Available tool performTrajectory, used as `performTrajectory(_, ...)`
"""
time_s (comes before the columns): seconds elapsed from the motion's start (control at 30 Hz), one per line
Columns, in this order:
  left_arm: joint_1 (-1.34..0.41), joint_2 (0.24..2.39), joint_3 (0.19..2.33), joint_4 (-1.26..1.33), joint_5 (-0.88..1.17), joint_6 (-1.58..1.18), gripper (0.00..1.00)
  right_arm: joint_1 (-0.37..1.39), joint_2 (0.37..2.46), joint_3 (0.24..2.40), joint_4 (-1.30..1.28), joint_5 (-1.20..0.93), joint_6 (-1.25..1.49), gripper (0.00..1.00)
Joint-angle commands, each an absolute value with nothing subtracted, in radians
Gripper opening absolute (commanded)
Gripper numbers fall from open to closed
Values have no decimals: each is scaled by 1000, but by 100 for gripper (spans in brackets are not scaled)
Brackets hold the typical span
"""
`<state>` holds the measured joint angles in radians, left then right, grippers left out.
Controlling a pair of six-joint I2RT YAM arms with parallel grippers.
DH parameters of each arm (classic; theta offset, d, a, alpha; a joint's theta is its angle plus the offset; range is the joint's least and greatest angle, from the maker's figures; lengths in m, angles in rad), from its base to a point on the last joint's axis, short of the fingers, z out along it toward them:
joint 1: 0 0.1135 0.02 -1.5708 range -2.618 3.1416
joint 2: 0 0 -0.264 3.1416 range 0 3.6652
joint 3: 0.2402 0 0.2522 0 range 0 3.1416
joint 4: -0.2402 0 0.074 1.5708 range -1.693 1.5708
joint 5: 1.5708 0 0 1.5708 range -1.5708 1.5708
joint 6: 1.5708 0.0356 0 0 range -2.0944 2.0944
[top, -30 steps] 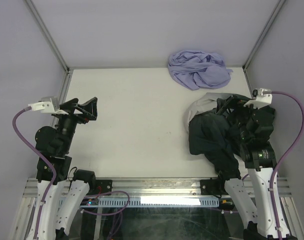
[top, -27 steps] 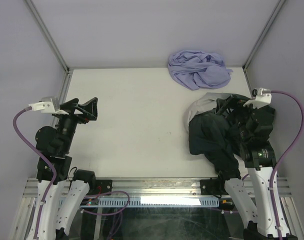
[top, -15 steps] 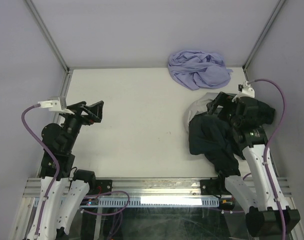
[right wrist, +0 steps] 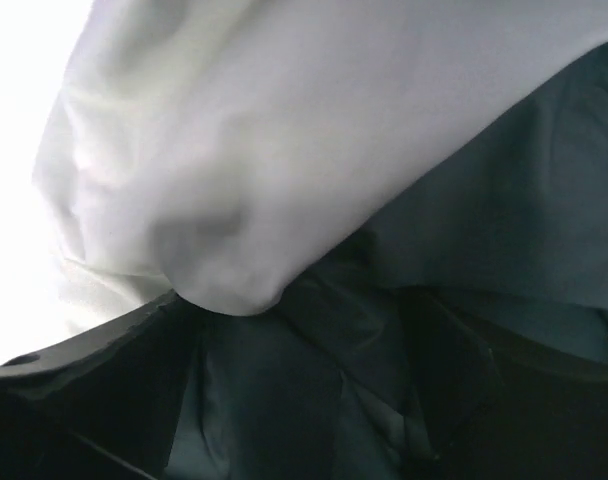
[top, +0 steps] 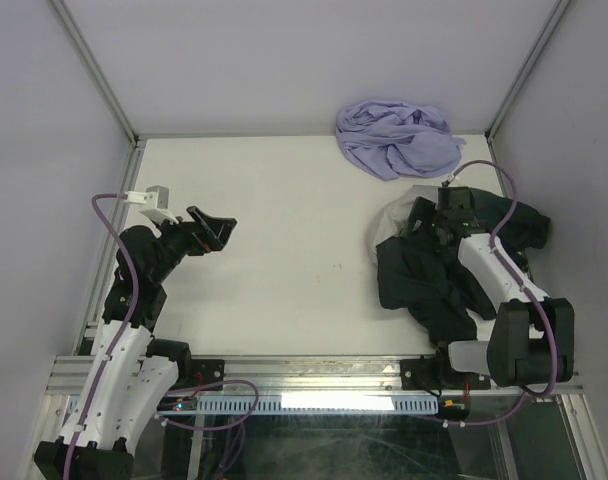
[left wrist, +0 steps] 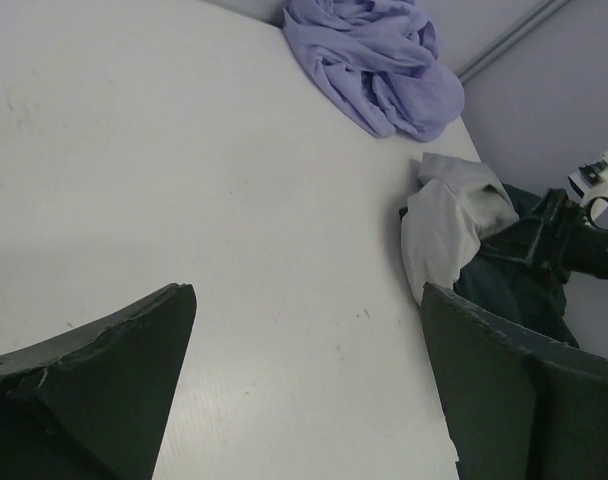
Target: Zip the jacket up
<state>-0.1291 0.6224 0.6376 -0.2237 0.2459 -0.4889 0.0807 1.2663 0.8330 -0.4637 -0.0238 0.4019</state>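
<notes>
The right hand (top: 428,219) is down on the jacket (top: 424,285), pressed in at the heap's far-left shoulder. Its fingers (right wrist: 84,400) are spread and released, and a fold of pale grey shell over dark lining lies between them, with nothing pinched. The jacket is a crumpled pile on the right side of the surface (top: 284,200), right beside that arm. Its long axis runs roughly far to near: the light grey part is at the far end under the hand, and the black bulk trails toward the near edge. The zipper cannot be made out in any view, so which fold hides it is unknown. The left hand (top: 210,229) hovers above the left side of the surface, also wide open and empty, and points across toward the right. From it the jacket lies well apart, beyond a stretch of bare surface. The lavender garment (top: 399,138) sits at the far edge just beyond the jacket's grey end and does not visibly touch it. The right arm is clearly the nearer one, so the first pinch looks like its job. The left would have to cross the surface rightward before it could help spread the heap.
</notes>
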Motion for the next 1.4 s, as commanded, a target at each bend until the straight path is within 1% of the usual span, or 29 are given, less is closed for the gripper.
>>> performTrajectory(0.0, -121, 643, 597, -126, 368, -568, 99, 111, 1321, 791, -409, -4, 395, 75)
performTrajectory(0.07, -122, 653, 579, -119, 388, -587, 99, 143, 1317, 794, -396, -22, 382, 61)
performTrajectory(0.13, -124, 659, 569, -112, 402, -594, 99, 185, 1310, 823, -399, -39, 375, 37)
performTrajectory(0.2, -127, 664, 566, -106, 409, -597, 99, 230, 1299, 873, -410, -56, 373, 9)
performTrajectory(0.23, -129, 667, 568, -101, 413, -597, 99, 258, 1294, 909, -418, -61, 373, 0)
performTrajectory(0.43, -146, 707, 594, -80, 449, -604, 99, 466, 1308, 1185, -434, -67, 343, 0)
performTrajectory(0.63, -194, 740, 632, -71, 464, -611, 99, 659, 1438, 1502, -376, -102, 295, 0)
performTrajectory(0.8, -212, 723, 640, -80, 449, -617, 99, 708, 1545, 1654, -297, -135, 284, 0)
performTrajectory(0.9, -212, 707, 649, -119, 411, -604, 99, 706, 1580, 1674, -310, -57, 267, 1)
performTrajectory(0.93, -212, 703, 654, -141, 396, -597, 99, 705, 1588, 1667, -325, -20, 255, 7)
performTrajectory(1.0, -212, 700, 668, -190, 357, -584, 99, 697, 1596, 1642, -369, 49, 239, 14)
performTrajectory(1.07, -212, 700, 681, -238, 320, -578, 99, 686, 1580, 1589, -392, 77, 235, 23)
performTrajectory(1.13, -212, 703, 687, -271, 282, -579, 99, 683, 1542, 1519, -391, 90, 229, 37)
performTrajectory(1.23, -212, 721, 690, -303, 236, -598, 99, 684, 1477, 1434, -401, 91, 213, 55)
performTrajectory(1.3, -212, 743, 693, -304, 232, -611, 99, 684, 1443, 1391, -426, 70, 205, 63)
performTrajectory(1.37, -213, 778, 702, -305, 236, -620, 99, 693, 1413, 1345, -466, 33, 200, 69)
